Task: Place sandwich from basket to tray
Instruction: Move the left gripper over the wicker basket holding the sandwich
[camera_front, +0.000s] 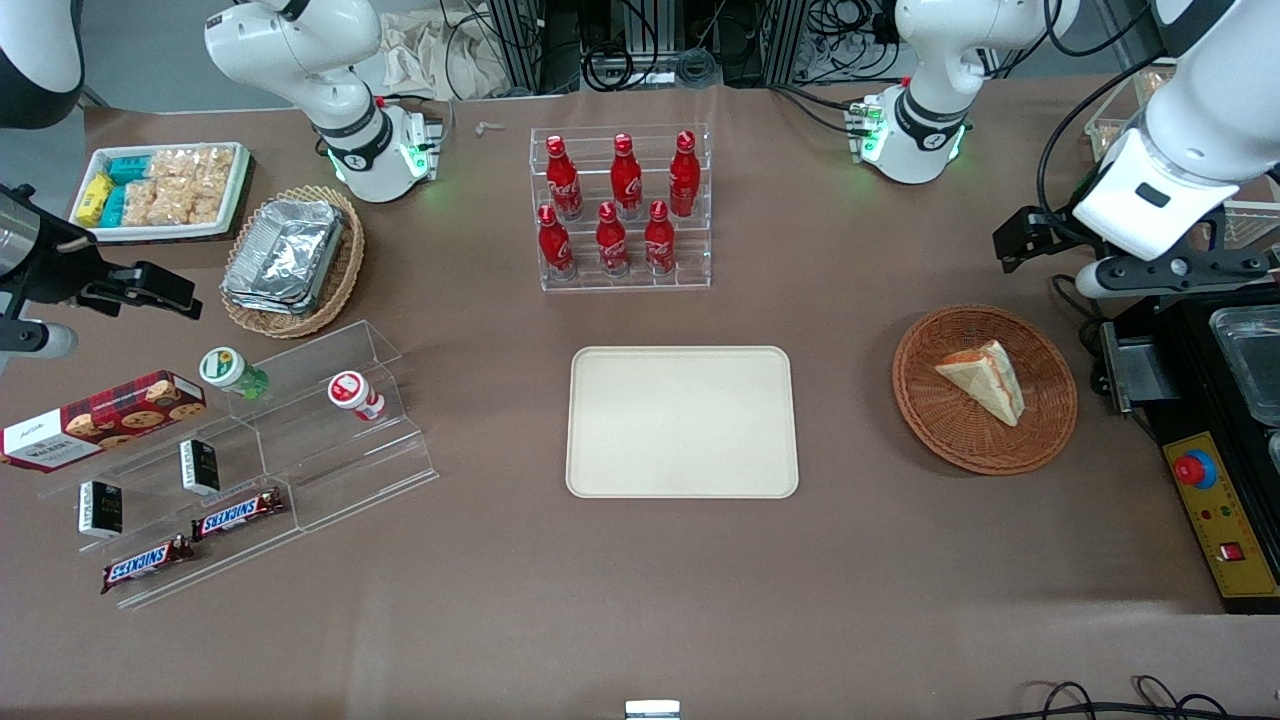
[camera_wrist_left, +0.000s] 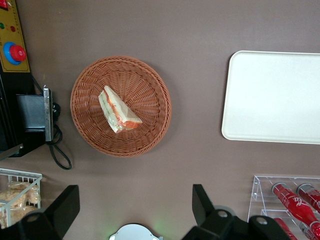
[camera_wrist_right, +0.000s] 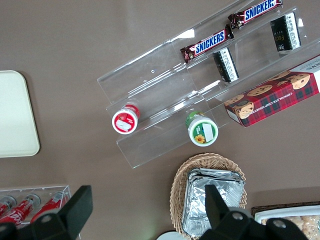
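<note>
The sandwich (camera_front: 985, 380), a pale bread wedge with orange and green filling, lies in the round reddish-brown wicker basket (camera_front: 925, 405) toward the working arm's end of the table. The cream tray (camera_front: 682, 420) lies flat and bare at the table's middle, beside the basket. My left gripper (camera_front: 1028, 240) hangs open and empty, high above the table, a little farther from the front camera than the basket. In the left wrist view the gripper (camera_wrist_left: 134, 194) has its fingers wide apart, with the sandwich (camera_wrist_left: 119, 111), the basket (camera_wrist_left: 150, 82) and the tray (camera_wrist_left: 272, 97) all in sight.
A clear rack of red cola bottles (camera_front: 622, 205) stands farther from the front camera than the tray. A black machine with a yellow panel and red button (camera_front: 1215, 500) sits beside the basket. A clear stepped shelf with snacks (camera_front: 300, 440) lies toward the parked arm's end.
</note>
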